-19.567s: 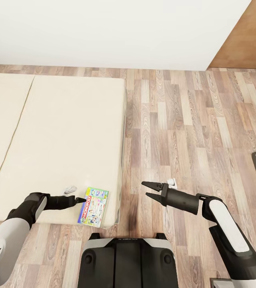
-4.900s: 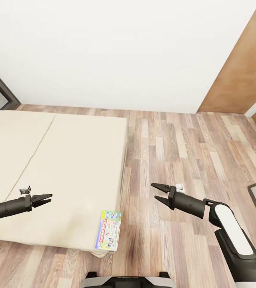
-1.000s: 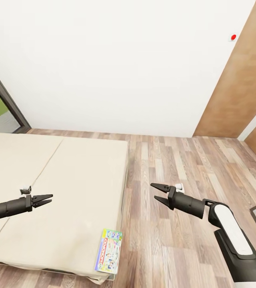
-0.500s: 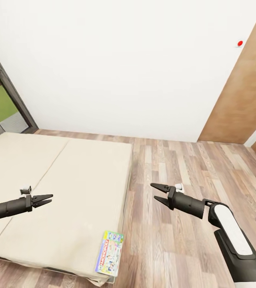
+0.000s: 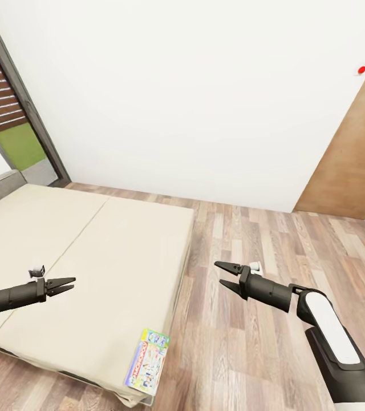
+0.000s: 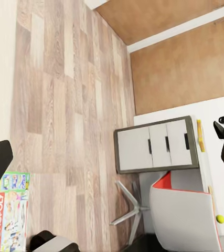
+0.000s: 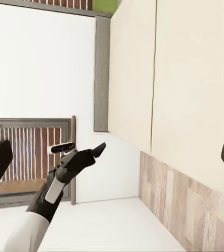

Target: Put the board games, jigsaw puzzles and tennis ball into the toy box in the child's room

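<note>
Head view: the Monopoly box [image 5: 147, 369] is seen at the bed's [image 5: 120, 257] near corner, long axis along its side edge, between the empty, parted left gripper [image 5: 67, 283] and right gripper [image 5: 223, 276], somewhat nearer the left.

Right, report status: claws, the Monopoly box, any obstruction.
Left claw open, empty, over the bed. Right claw open, empty, over the floor. Monopoly box flat at the mattress's near corner, ungripped. Nothing on the mattress between left claw and box.

Monopoly box [image 6: 7, 218] whole in the head view; bed cut off at the edge.
</note>
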Motion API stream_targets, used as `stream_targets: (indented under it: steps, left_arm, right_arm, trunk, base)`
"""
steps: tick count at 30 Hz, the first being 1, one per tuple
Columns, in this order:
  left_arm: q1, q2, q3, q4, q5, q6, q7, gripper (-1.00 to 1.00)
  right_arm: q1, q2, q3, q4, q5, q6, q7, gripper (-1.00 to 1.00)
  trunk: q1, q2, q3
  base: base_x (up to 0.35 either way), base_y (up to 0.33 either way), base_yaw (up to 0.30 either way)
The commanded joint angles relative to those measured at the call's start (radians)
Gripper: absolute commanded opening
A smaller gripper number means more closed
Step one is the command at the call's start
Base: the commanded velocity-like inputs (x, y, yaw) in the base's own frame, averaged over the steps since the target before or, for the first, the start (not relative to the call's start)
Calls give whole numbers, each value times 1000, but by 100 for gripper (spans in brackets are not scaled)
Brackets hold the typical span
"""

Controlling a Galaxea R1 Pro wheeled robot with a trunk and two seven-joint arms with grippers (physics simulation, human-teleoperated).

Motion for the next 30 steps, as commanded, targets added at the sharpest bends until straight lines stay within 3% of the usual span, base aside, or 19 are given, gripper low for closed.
stream_targets:
  steps: [1, 30]
  left_arm:
    - [-1, -1, 6, 0, -11, 11, -8, 100]
    - [-2, -1, 5, 0, -10, 11, -8, 100]
  right_arm:
    - [0, 0, -1, 0, -2, 3, -2, 100]
    - [-1, 0, -1, 0, -2, 3, -2, 100]
  trunk:
    - [1, -2, 0]
    - [1, -2, 31]
  base:
    - [0, -268, 213]
    - [3, -30, 233]
